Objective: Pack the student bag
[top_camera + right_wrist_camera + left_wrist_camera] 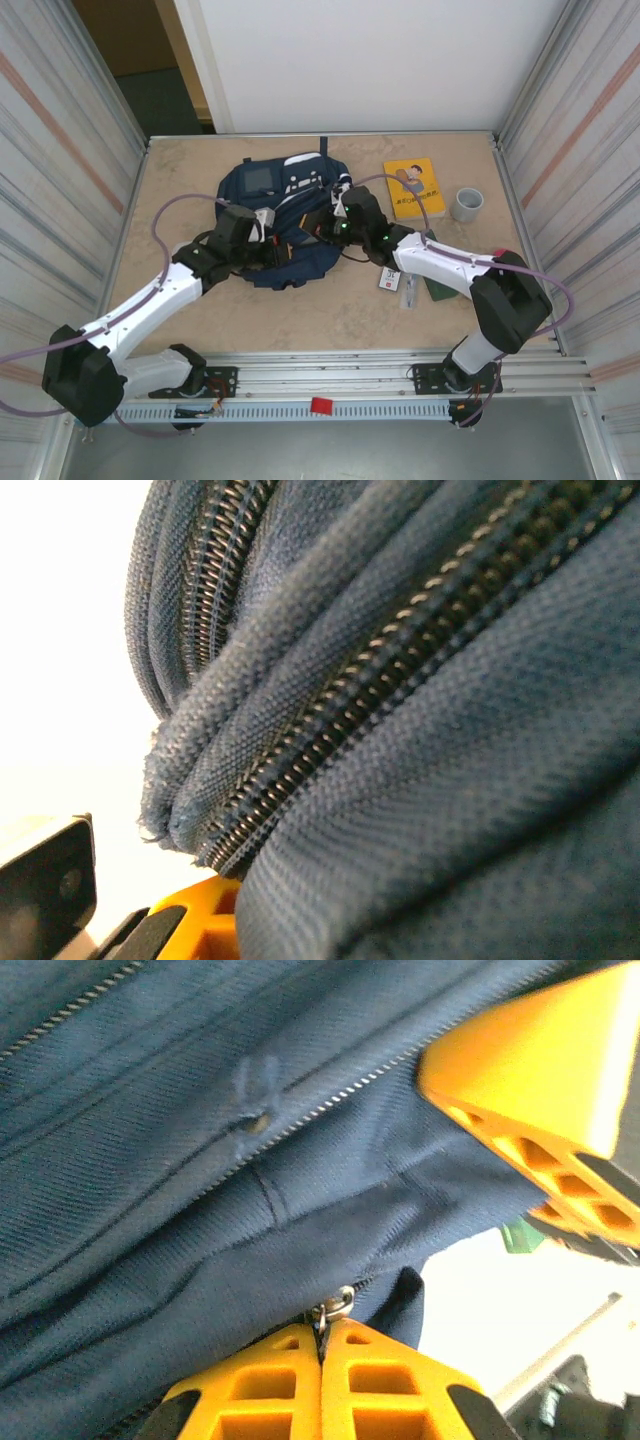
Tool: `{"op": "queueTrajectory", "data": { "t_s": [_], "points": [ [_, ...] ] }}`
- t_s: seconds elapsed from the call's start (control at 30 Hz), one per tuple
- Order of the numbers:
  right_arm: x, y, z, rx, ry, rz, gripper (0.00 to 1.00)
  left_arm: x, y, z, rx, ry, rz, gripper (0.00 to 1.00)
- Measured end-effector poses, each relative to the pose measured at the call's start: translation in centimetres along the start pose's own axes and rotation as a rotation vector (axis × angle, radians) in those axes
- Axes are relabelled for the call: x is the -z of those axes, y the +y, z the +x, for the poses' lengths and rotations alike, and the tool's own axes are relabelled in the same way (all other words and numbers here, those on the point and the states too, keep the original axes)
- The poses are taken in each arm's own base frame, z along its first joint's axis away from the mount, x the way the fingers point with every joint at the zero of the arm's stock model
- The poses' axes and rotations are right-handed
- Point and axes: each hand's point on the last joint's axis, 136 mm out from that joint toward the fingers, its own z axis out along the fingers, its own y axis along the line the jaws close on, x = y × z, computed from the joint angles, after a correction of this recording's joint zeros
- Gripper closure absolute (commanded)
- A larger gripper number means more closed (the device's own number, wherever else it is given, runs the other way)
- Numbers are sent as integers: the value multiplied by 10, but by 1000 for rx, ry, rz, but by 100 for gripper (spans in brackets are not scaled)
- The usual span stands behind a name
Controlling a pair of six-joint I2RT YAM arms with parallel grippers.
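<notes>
The top camera looks down from above; the near edge of the tabletop (330, 320) lies at 6 o'clock. Both wrist cameras sit very close against the student bag (295, 265), which all three views share.

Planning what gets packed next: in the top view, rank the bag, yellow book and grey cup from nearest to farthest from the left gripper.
1. Bag, centre, its zip pinched in the left gripper.
2. Book, back right.
3. Cup, farther right.
</notes>
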Motion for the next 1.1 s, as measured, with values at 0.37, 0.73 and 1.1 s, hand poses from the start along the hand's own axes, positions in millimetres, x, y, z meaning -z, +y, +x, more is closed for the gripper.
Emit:
{"op": "queueTrajectory", "data": {
  "t_s": [0.37,0.73,1.1],
  "points": [
    [19,-3,-18,63,112,0,100,10,7,3,-250,83,-60,100],
    [33,-4,-25,43,152,-21,57,10,19,7,-337,88,-86,100],
    [6,-4,5,-88,21,-55,84,7,3,3,-319,19,-2,100]
  ]
}}
